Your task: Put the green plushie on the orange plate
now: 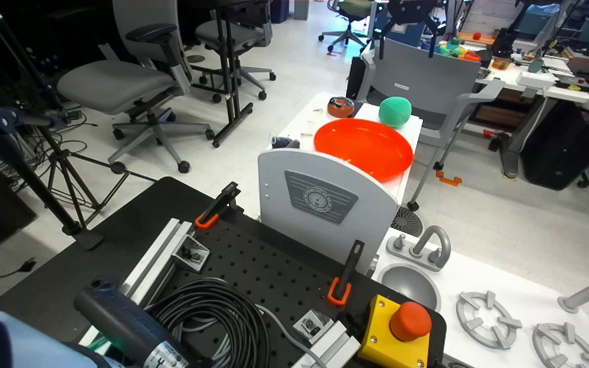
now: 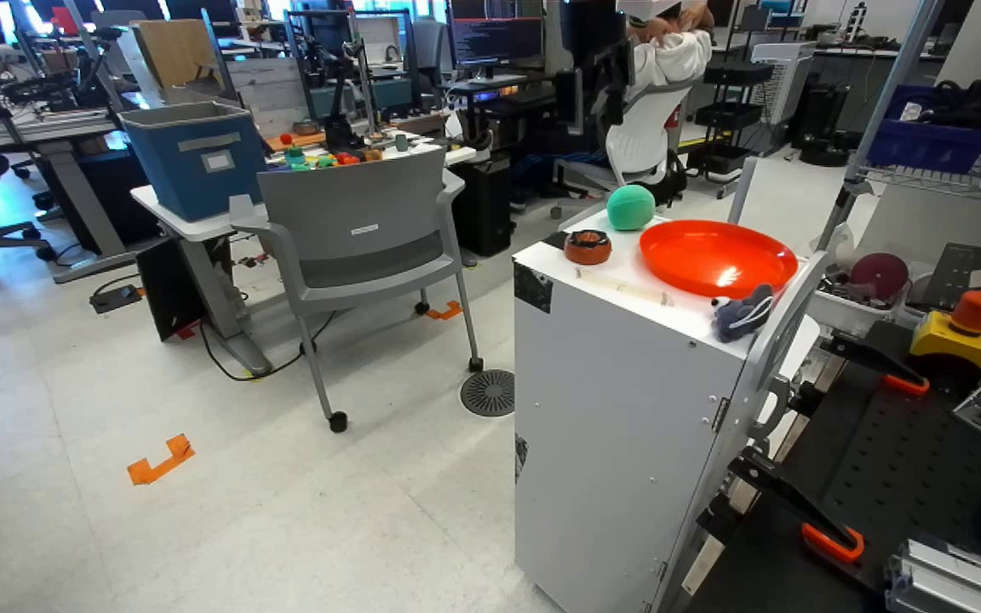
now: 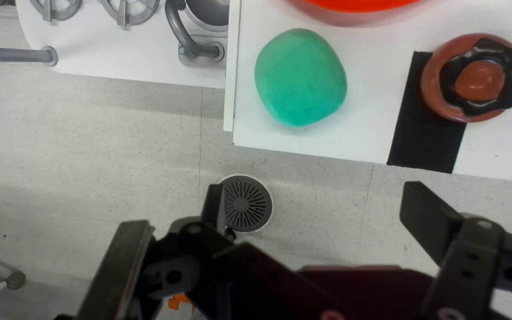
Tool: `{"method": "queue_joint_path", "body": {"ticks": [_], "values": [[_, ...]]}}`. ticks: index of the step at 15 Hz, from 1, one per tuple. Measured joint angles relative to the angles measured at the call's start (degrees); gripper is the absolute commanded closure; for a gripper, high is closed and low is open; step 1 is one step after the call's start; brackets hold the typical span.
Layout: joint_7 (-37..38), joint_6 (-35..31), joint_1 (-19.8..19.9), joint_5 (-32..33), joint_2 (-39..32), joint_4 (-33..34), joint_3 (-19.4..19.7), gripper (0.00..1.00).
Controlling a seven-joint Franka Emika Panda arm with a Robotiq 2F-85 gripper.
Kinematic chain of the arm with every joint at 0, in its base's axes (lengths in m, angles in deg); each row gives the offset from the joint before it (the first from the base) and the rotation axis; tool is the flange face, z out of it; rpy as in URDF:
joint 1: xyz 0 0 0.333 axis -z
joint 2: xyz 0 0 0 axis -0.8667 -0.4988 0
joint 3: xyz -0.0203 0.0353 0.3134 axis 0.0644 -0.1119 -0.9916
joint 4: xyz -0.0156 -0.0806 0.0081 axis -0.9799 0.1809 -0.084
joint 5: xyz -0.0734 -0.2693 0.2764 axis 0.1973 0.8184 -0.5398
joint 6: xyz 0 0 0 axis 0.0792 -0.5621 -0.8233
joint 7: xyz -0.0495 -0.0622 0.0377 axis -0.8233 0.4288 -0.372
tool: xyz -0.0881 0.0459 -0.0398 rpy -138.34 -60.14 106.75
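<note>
The green plushie (image 3: pixel 300 80) rests on a white cabinet top (image 3: pixel 318 142), close to a corner, in the wrist view. It sits just beside the orange plate (image 1: pixel 363 148), which lies flat and bare on the same top in both exterior views. Only the plate's rim (image 3: pixel 358 3) enters the wrist view, at the top edge. My gripper (image 3: pixel 314 195) is wide open, with just floor visible between its fingers. In that view it appears beyond the cabinet's edge, below the plushie and not touching it. An exterior view has the gripper (image 1: pixel 406 48) high above, near the chair back.
A brown doughnut-like toy (image 3: pixel 478 80) sits over black tape by the plushie. A dark grey plush toy (image 2: pixel 742 313) lies near the plate. An upright grey panel (image 1: pixel 325 199) borders the top; a toy sink (image 1: pixel 412 286) with faucet is alongside. A grey chair (image 2: pixel 358 226) stands nearby.
</note>
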State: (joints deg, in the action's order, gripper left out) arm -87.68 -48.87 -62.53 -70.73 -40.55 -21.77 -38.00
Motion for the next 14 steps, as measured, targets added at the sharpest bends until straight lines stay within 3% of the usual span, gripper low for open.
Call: {"method": "queue_joint_path", "body": {"ticks": [14], "values": [[0.12,-0.25,2.26,-8.12,0.02,-1.08,-0.29,0.00]]}}
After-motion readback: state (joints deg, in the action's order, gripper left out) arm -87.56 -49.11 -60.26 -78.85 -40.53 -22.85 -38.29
